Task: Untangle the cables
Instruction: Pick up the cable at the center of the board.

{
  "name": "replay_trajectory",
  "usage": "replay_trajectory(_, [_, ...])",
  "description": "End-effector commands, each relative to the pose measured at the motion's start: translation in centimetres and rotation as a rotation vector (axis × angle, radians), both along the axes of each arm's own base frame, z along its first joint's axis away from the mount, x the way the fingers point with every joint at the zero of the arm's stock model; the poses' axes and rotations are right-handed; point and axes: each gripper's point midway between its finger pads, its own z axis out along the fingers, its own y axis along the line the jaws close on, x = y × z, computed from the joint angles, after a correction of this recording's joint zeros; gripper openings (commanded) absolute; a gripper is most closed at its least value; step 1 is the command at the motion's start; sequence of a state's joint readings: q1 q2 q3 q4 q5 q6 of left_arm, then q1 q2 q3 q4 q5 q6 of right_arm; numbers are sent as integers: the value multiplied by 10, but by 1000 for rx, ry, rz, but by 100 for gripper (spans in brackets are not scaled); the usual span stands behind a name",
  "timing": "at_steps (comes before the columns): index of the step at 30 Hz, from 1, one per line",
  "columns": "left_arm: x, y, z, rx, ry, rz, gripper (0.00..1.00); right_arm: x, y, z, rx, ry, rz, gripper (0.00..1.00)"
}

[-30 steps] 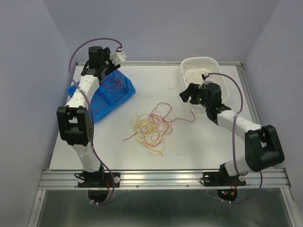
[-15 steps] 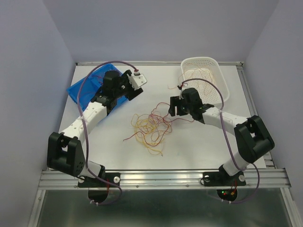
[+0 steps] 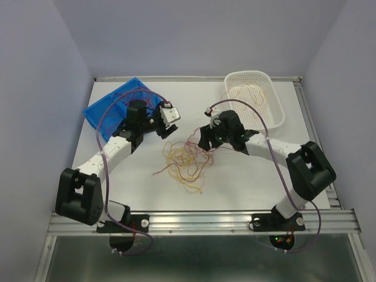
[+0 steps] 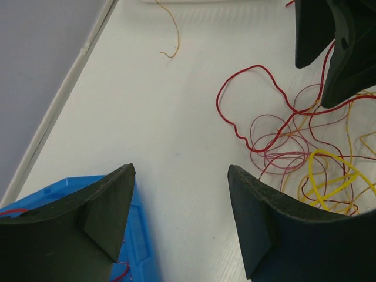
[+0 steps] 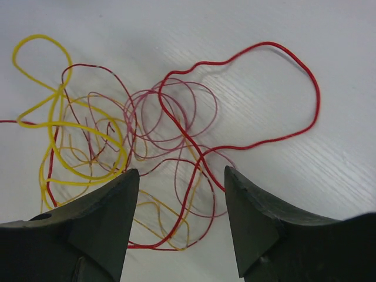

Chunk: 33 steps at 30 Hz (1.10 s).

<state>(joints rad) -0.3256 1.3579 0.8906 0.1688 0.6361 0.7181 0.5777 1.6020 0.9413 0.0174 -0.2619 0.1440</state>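
Cables (image 3: 185, 158) are lying in one loose, curly heap roughly in the middle of the surface (image 3: 247, 182). Dark red and yellow-orange strands are all looped through each other. A brighter red strand (image 5: 282, 100) swings out of the heap in a wide open loop, and a thick-looking yellow loop (image 5: 56, 126) sits on the other side of the tangle in the right wrist view.

The left gripper (image 3: 165, 130) hangs just off the far-left edge of the heap. Its jaws are spread wide with nothing in them; its wrist view shows bare white surface and the blue bin's edge in the gap, with the tangle off to the right. The right gripper (image 3: 205, 140) is low over the far-right edge of the heap. Its jaws are apart too. Red and yellow strands lie on the surface under the gap, but neither finger is pinching any of them as far as I can see. The two grippers face each other across the far side of the heap, fairly near one another.

The blue bin (image 3: 103, 108) sits far left with a few red strands in it. The white basket (image 3: 276, 114) is far right, with some pale yellowish strands inside. One stray yellow-orange strand (image 4: 170, 32) lies on its own, well apart from the heap, over toward the basket.
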Motion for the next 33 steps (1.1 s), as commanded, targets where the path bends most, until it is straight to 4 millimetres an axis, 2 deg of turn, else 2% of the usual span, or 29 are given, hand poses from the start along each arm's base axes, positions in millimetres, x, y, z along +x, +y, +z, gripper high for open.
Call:
replay_trajectory(1, [-8, -7, 32, -39, -94, -60, 75, 3, 50, 32, 60, -150, 213, 64])
replay_trajectory(2, [-8, -7, 32, -39, -93, -57, 75, 3, 55, 32, 57, -157, 223, 64])
replay_trajectory(3, [-7, -6, 33, -37, -97, -48, 75, 1, 62, 24, 47, -145, 245, 64])
replay_trajectory(4, [-6, -5, 35, -41, -102, -42, 75, 5, 68, 30, 58, -157, 252, 64])
replay_trajectory(7, [4, 3, 42, -62, -116, 45, 73, 10, 78, 27, 59, -153, 263, 60])
replay_trajectory(11, [16, 18, 50, -91, -125, 136, 73, 8, 88, 22, 55, -166, 325, 59])
replay_trajectory(15, [26, 35, 64, -152, -134, 194, 73, 0, 97, 16, 50, -163, 374, 58])
replay_trajectory(17, [29, 41, 67, -168, -127, 205, 73, 0, 99, 15, 50, -167, 382, 57])
replay_trajectory(20, [34, 49, 68, -187, -107, 213, 73, -11, 106, 17, 82, -155, 449, 56])
replay_trajectory(23, [36, 53, 67, -189, -99, 224, 73, -23, 111, 23, 123, -141, 511, 36])
replay_trajectory(24, [37, 53, 67, -189, -95, 226, 73, -25, 112, 26, 131, -142, 518, 15])
replay_trajectory(25, [37, 53, 67, -190, -97, 226, 73, -24, 112, 28, 135, -145, 515, 6])
replay_trajectory(26, [36, 53, 68, -192, -96, 222, 73, -24, 113, 33, 143, -150, 515, 1])
replay_trajectory(30, [34, 52, 71, -198, -100, 215, 73, -22, 109, 85, 182, -251, 478, 1])
replay_trajectory(31, [33, 52, 71, -201, -103, 213, 73, -23, 104, 120, 212, -319, 462, 0])
replay_trajectory(33, [30, 51, 74, -208, -112, 200, 73, -28, 100, 163, 255, -399, 450, 1])
